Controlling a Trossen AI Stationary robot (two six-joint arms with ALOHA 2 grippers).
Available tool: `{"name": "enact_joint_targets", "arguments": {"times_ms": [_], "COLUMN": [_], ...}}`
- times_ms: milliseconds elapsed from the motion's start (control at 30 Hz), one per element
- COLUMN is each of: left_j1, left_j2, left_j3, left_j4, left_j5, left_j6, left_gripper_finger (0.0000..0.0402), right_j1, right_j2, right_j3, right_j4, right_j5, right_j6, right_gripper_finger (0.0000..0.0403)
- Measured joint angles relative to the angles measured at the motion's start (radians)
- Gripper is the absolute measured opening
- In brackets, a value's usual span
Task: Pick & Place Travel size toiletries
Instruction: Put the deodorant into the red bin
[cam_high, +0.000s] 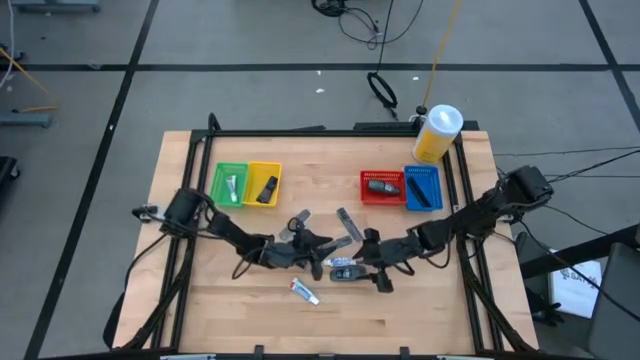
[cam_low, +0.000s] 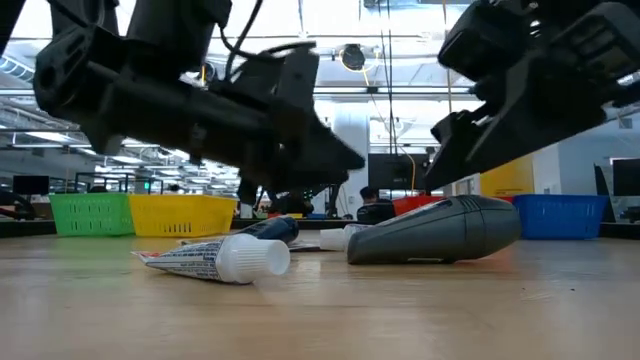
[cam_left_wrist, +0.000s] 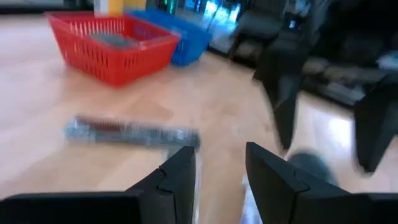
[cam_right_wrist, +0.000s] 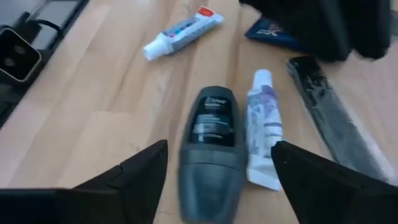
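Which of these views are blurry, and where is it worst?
Left wrist view: smeared throughout, the silver sachet and red basket soft. Right wrist view: the grey roll-on blurs toward its cap. Low view: the white tube is sharp, the arms dark against ceiling lights.

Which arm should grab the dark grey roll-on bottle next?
Right, I'd judge. The right gripper is open and the dark grey roll-on bottle lies between its fingers, beside a small white tube. The left gripper faces a silver sachet instead.
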Motion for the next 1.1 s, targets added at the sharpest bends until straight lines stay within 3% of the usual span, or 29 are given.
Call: {"name": "enact_joint_targets", "arguments": {"times_ms": [367,700,900,1100], "left_j1": [-0.009,-0.010,-0.016,-0.016], "left_j2": [0.018,0.018,0.018,0.018], "left_j3": [0.013,0.013,0.013,0.013], "left_j4": [-0.046,-0.058,-0.076,-0.095], "left_j5": [-0.001,-0.001,0.000,0.001], "left_j6": [-0.004,-0.010,-0.022,-0.025], "left_gripper_finger": [0.0141,0.0141,0.0141,0.0141], "right_j1": [0.068,0.124,0.134,0.105], "right_j2": [0.220,0.259,0.127,-0.194], "right_j3": [-0.001,0.001,-0.002,0.007], "right_j4": [0.250,0.250,0.144,-0.274], "right_j5": [0.032,0.173,0.179,0.187], "right_j6": [0.176,0.312,0.355,0.435], "right_gripper_finger": [0.0277,0.0202,0.0199,0.0201]}}
